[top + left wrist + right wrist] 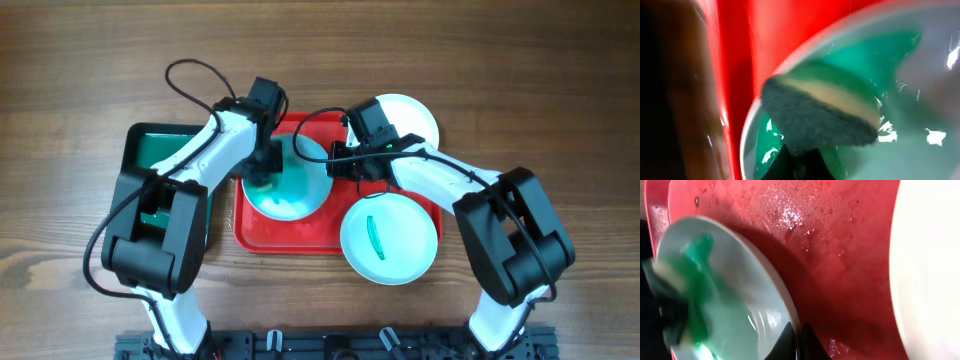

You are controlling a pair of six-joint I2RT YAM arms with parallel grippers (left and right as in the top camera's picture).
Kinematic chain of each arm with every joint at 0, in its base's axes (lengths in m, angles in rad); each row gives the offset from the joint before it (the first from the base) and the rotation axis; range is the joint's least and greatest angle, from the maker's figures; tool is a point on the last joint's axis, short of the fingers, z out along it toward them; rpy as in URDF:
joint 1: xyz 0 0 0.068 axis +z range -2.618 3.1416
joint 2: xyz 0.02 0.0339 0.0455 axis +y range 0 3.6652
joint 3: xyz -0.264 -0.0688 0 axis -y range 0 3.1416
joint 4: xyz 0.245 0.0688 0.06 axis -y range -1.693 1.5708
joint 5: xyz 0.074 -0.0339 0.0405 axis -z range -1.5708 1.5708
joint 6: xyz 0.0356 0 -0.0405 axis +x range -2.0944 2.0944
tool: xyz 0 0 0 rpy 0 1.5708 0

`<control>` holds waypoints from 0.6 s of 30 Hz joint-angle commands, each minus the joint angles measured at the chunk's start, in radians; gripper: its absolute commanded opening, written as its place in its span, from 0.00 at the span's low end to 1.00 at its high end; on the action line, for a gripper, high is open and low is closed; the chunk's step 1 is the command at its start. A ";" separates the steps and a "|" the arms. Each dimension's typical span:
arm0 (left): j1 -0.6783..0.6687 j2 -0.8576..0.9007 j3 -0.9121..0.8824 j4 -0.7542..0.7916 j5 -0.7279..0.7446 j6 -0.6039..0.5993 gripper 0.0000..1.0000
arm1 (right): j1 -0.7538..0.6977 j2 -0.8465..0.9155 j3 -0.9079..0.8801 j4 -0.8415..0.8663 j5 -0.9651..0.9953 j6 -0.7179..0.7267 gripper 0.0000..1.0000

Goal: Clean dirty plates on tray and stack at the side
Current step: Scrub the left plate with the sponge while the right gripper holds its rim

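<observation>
While the left hand (266, 168) pinches a sponge (820, 117) against a teal-smeared plate (300, 192) on the tray (285, 240), the right hand (340, 165) grips that plate's rim, holding it tilted. A second plate (390, 238) overlaps the tray's right edge; a third plate (415, 115) lies by its far right corner.

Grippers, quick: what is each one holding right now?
Left gripper: closed on the sponge.
Right gripper: closed on the rim of the smeared plate.
</observation>
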 commanded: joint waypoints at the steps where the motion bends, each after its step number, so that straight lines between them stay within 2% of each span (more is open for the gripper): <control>1: -0.021 0.022 -0.027 -0.102 0.299 0.222 0.04 | -0.003 0.016 0.017 0.000 -0.004 0.005 0.04; 4: -0.037 0.022 -0.027 -0.102 0.400 0.303 0.04 | -0.003 0.016 0.017 0.001 -0.004 0.005 0.04; 8: -0.062 0.022 -0.027 -0.022 0.401 0.293 0.04 | -0.003 0.016 0.017 0.002 -0.004 0.005 0.04; 10: -0.071 0.023 -0.027 0.036 0.376 0.250 0.04 | -0.003 0.016 0.017 0.002 -0.004 0.005 0.04; 14: -0.082 0.023 -0.028 0.183 0.066 -0.016 0.04 | -0.003 0.016 0.017 0.002 -0.004 0.006 0.04; 18: -0.078 0.023 -0.028 0.266 -0.204 -0.169 0.04 | -0.003 0.016 0.017 0.002 -0.004 0.005 0.04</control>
